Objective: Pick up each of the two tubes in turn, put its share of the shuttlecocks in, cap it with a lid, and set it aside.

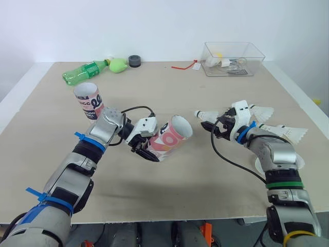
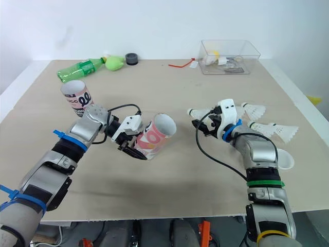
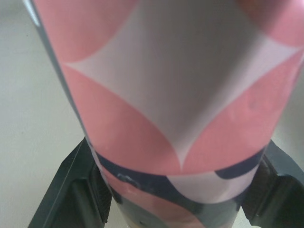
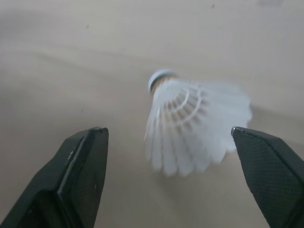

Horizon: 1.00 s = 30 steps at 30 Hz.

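Note:
A pink-and-white tube [image 1: 167, 138] is held tilted just above the table, its open mouth facing right; my left gripper [image 1: 146, 148] is shut on its lower half, and its fingers [image 3: 78, 190] clamp both sides. A second tube [image 1: 88, 100] stands upright at the left. My right gripper [image 1: 219, 127] is open and straddles a white shuttlecock [image 4: 190, 123] lying on the table without touching it; the cork end [image 1: 198, 113] points left. Three more shuttlecocks [image 1: 263, 111] [image 1: 289, 132] lie to the right. A white lid [image 2: 284, 160] sits by my right forearm.
At the back of the table [image 1: 169, 92] lie a green bottle [image 1: 82, 72], a green pear-shaped object [image 1: 119, 65], a black roll [image 1: 135, 61], a red strip [image 1: 182, 66] and a clear box [image 1: 232, 58] with small items. The table's right edge is close to the shuttlecocks.

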Available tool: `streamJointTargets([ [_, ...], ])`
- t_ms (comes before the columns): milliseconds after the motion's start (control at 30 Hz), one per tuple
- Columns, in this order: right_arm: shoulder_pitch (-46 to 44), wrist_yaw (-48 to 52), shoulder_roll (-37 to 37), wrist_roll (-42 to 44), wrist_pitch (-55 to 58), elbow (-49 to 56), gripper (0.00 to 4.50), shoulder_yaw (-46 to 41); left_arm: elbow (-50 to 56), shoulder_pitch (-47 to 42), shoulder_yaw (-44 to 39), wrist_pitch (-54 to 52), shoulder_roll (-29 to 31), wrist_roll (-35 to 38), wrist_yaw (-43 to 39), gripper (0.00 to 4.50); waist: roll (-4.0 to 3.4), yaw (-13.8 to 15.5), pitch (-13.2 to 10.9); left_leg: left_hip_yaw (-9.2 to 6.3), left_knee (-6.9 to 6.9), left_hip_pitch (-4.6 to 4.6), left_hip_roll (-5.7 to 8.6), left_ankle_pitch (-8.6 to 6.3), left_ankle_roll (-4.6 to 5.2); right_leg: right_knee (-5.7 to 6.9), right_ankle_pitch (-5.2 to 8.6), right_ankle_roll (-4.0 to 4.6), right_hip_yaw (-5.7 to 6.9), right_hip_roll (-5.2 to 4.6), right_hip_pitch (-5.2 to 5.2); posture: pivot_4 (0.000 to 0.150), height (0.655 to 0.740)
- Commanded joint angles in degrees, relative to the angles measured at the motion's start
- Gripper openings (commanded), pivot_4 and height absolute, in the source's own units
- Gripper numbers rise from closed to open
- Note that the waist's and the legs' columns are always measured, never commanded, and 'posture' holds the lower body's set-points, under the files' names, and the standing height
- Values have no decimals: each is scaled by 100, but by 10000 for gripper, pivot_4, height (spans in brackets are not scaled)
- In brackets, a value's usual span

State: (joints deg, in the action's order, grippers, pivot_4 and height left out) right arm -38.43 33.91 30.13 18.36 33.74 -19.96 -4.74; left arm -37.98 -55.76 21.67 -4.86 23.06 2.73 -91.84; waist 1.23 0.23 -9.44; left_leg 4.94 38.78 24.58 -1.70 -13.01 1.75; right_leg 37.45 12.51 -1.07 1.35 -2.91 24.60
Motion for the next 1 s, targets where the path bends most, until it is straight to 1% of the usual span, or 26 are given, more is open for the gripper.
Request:
streamJointTargets([
  [33,-374,-88,-126,-89,-182,-214,44407,-56,134,-2,-116,65,21,29,42,28376,0,-2,0,0,0,0,0,0,0,0,0,0,-1,0,0,1500,7400],
  [133,-520,-86,-264,-62,-88,-288,44407,-75,138,36,-119,86,46,27,62,28376,0,-5,0,1,0,0,-1,0,0,1,-1,0,-2,1,1,1500,7400],
  [233,-584,-137,-284,-232,-182,-518,37053,-19,168,68,-125,76,62,30,75,28376,0,-6,0,1,0,0,-1,0,0,1,-1,0,-2,0,0,1500,7400],
  [267,-608,-177,-273,-334,-270,-637,32892,14,189,82,-129,58,69,33,81,28376,0,-8,0,2,0,0,0,0,0,1,-2,0,-3,-1,0,1500,7400],
  [400,-694,-166,-290,-413,-432,-903,10803,-50,252,122,-129,27,91,41,99,28376,-1,-14,0,4,0,0,-1,0,0,0,-3,-2,-5,-1,1,1500,7400],
  [467,-705,-98,-271,-427,-469,-923,1312,-47,271,131,-123,14,107,40,96,28376,-1,-14,1,4,-1,-1,-2,0,0,1,-3,-2,-6,1,1,1500,7400],
  [500,-703,-29,-247,-446,-517,-923,542,-19,274,131,-119,12,115,36,96,28376,-1,-15,1,5,-1,-1,-3,0,0,1,-3,-2,-6,2,2,1500,7400],
  [600,-690,145,-179,-490,-747,-853,542,15,261,115,-105,19,136,16,88,28376,-1,-14,1,5,-1,-1,-4,0,0,1,-3,-1,-7,3,2,1500,7400],
  [733,-641,595,-3,-514,-1450,-333,542,6,194,34,-89,71,147,-32,88,28376,-1,-15,0,8,-1,0,-3,0,0,1,-3,-2,-10,3,5,1500,7400],
  [800,-592,957,242,-651,-2165,-5,542,72,127,-18,-94,102,135,-51,97,28376,-2,-15,0,11,-2,0,-3,0,0,2,-3,-3,-13,3,10,1500,7400],
  [933,-456,1829,862,-933,-4169,503,542,214,53,-75,-64,198,143,-100,84,28376,-1,-13,0,13,-2,7,-1,0,1,2,-2,-5,-15,3,20,1500,7400],
  [1000,-357,2394,1227,-920,-5070,770,542,275,2,-97,-34,286,158,-154,78,28376,-1,-12,0,14,-3,7,3,-1,1,1,-1,-7,-17,5,21,1500,7400],
])
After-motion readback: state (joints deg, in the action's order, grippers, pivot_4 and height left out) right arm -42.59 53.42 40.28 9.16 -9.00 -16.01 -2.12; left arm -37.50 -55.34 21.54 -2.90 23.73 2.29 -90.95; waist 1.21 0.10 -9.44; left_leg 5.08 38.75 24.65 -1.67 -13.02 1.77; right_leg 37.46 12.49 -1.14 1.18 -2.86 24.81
